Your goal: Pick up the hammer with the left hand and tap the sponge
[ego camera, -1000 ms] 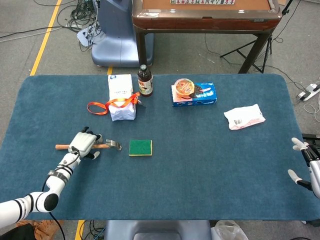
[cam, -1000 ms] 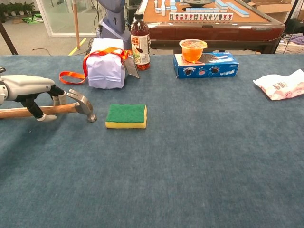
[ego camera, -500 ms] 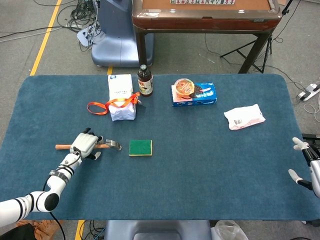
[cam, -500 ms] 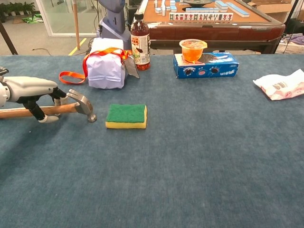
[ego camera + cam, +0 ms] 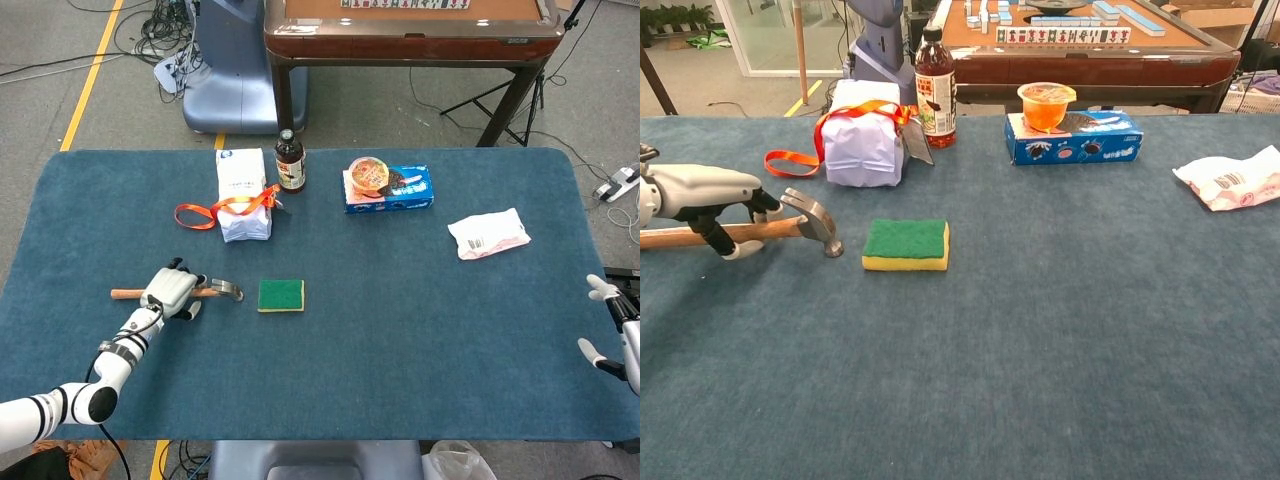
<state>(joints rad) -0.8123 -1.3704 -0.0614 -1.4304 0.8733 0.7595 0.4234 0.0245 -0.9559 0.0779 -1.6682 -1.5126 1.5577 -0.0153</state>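
The left hand (image 5: 702, 193) sits low over the wooden handle of the hammer (image 5: 790, 226), its fingers (image 5: 718, 240) curled down on either side of the shaft; whether they actually clamp it I cannot tell. The hammer lies on the blue desk (image 5: 1060, 330), its steel head touching the surface and pointing toward the sponge (image 5: 906, 243). That sponge, green on top and yellow beneath, lies flat just beside the hammer head, apart from it.

In the head view the right hand (image 5: 612, 330) hangs at the desk's far right edge, fingers spread and holding nothing.

Along the back of the desk stand a white packet (image 5: 862, 135) wrapped with an orange ribbon (image 5: 792, 160), a dark bottle (image 5: 935, 75) just beside it, a blue box (image 5: 1075, 137) with an orange cup (image 5: 1046, 105) on top, and a crumpled white bag (image 5: 1230, 178) well to the right.
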